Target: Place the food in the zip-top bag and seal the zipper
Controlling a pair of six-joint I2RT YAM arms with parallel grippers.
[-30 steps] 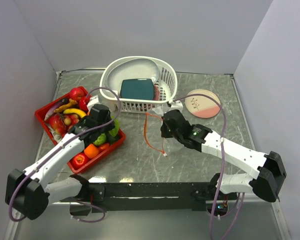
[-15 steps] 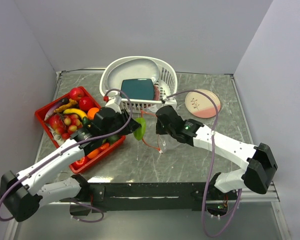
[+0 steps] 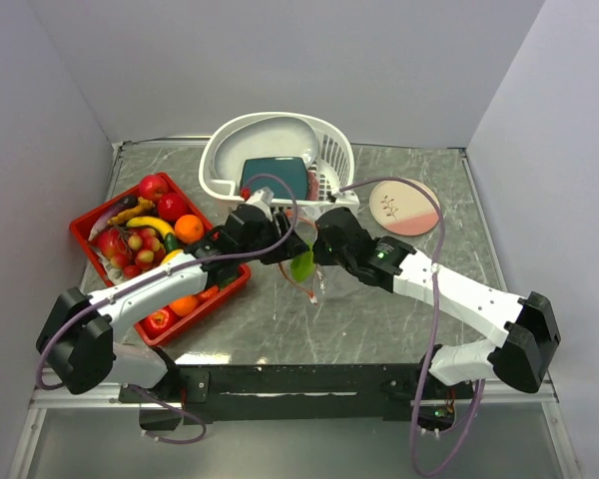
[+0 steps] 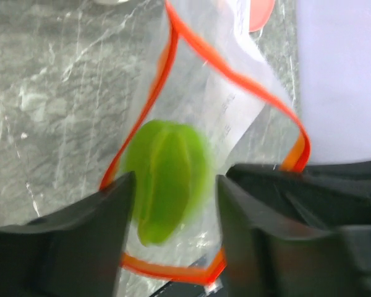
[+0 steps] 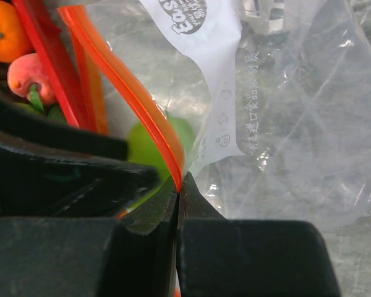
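Plainly the weak link is the right claw [image 5: 179,185], clamped tight on just a sliver of the zipper [image 5: 120,80]: if that pinch slips, the zip-top bag [image 5: 297,124] would likely sag shut and the green piece [image 4: 164,173] could roll out onto the surface [image 3: 379,329]. The left claw [image 4: 173,192] has its fingers apart, and the piece lies just beyond their tips, inside the bag's mouth, touching neither pad as far as I can tell; a careless pull-back could hook the strip looping close around both fingers. The bag is clear, thin and crumpled, with white printed lettering, hanging from the right claw; the remaining food [image 3: 188,229] sits in the red tray [image 3: 202,308] behind the left claw, beside its arm
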